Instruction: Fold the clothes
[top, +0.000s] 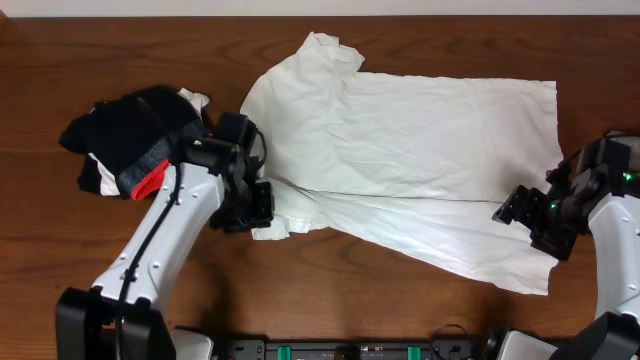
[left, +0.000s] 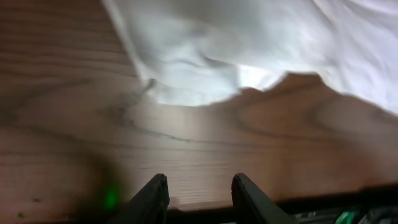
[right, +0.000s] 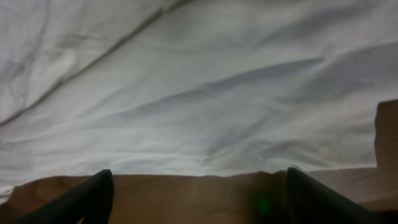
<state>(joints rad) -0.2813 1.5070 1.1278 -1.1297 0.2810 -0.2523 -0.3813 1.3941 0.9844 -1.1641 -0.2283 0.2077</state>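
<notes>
- Plainly, the T-shirt (top: 400, 140) lies spread over the middle and right of the table (top: 90, 300). Its collar end is to the left and its hem to the right, and a long crease runs along its near side.
- The left gripper (left: 198, 182) sits over bare wood just near of the left sleeve. Its fingers stand partly apart with nothing between them.
- The right gripper (right: 198, 175) is at the shirt's right hem, with its jaws wide apart. The cloth edge lies just beyond the tips, and nothing is clamped.
- The step in hand looks like taking hold for a lengthwise fold.
- To do it well, each gripper should pinch the near edge cleanly, one at the sleeve side and one at the hem side, equally far in from the edge.
- Both should then rise together, keeping the cloth taut between them. They should carry it low toward the far edge so that the edges line up and the lower layer is not dragged.
- The left arm should keep off the black garments (top: 125, 135) heaped at the far left, close beside it.
- No writing can be read. The side facing up is plain white, and no brand or label shows.
</notes>
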